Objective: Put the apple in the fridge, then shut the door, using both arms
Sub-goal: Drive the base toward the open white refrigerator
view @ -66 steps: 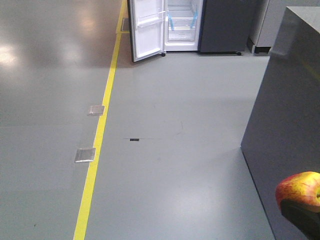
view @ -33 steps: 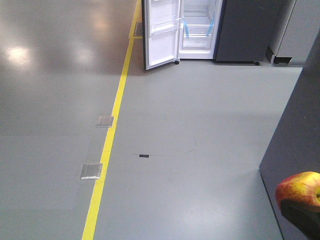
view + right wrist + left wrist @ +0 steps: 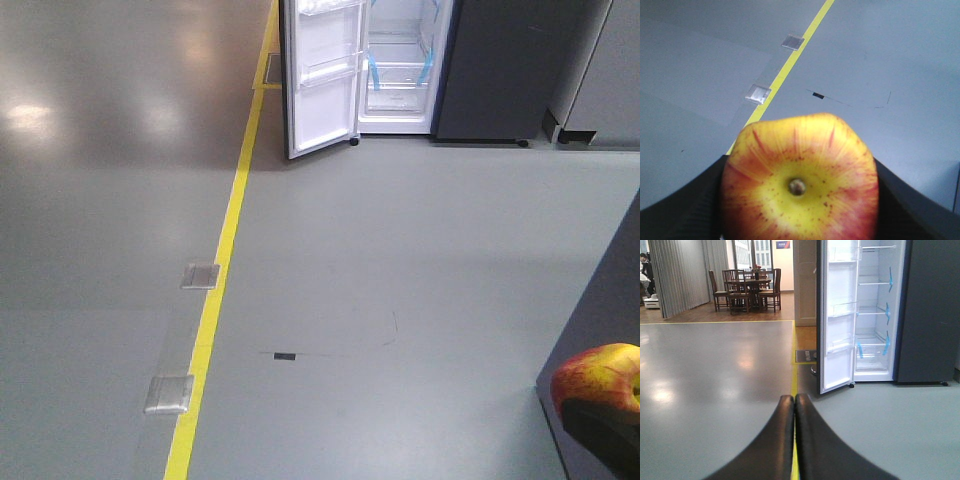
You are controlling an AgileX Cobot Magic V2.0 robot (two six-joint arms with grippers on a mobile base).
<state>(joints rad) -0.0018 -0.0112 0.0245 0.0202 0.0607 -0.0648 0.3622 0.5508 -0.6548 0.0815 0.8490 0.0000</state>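
Two metal floor plates [image 3: 200, 275] lie against the yellow line [image 3: 225, 250] in my front view. Across grey floor the fridge [image 3: 400, 70] stands with its door [image 3: 325, 80] swung open. The apple [image 3: 597, 375] sits bottom right, beside what may be a grey cabinet [image 3: 610, 310]. On the left wrist view, the left gripper [image 3: 794, 402] has its fingers pressed together. On the right wrist view, the right gripper [image 3: 799, 200] clamps the apple.

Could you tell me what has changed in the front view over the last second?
The view has advanced: the fridge and its open door sit lower and larger, the floor plates have slid down the picture, and the grey block on the right has slipped mostly out of view. The apple stays clamped in the right gripper.
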